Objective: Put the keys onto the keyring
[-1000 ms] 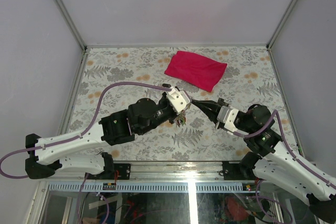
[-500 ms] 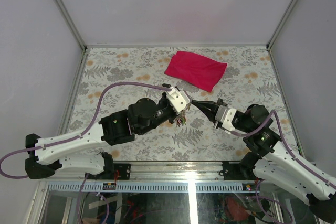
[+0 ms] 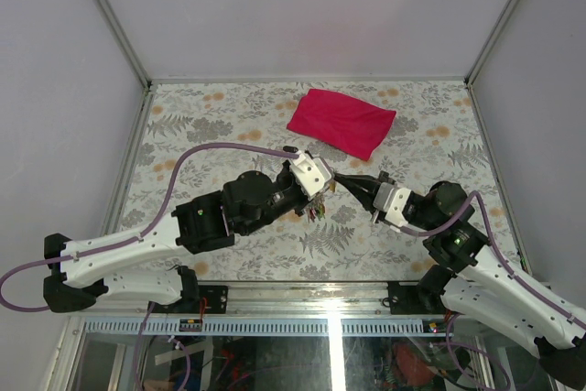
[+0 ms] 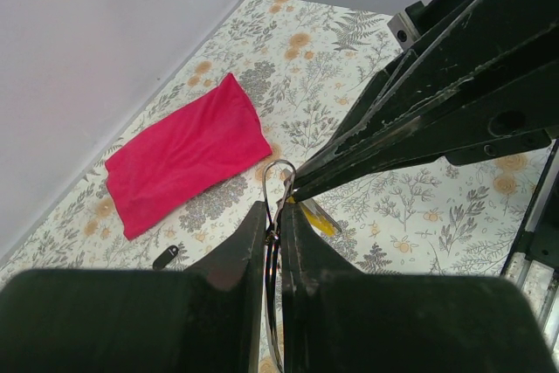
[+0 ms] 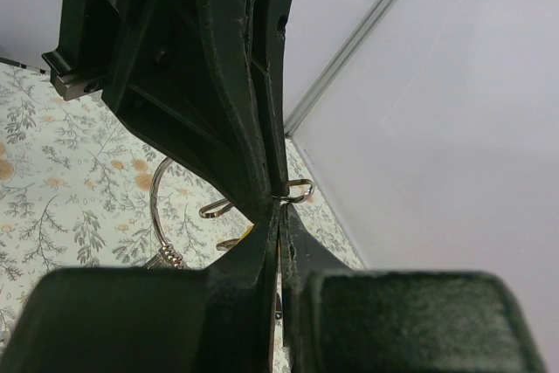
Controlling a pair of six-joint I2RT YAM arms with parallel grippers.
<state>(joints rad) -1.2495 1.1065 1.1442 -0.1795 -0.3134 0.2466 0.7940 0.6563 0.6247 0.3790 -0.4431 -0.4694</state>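
The right end effector point(image 5: 273, 212) has edged leftward. Above mid-table point(image 3: 229, 116), the left end effector point(image 4: 278, 213) pinches the keyring point(image 4: 265, 183). The right one, pressed together apparently on the yellow key point(image 4: 317, 219), meets it. Threading is underway; next, the key's loop must slide onto the wire.

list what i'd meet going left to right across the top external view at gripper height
left arm → left gripper → right gripper → right arm
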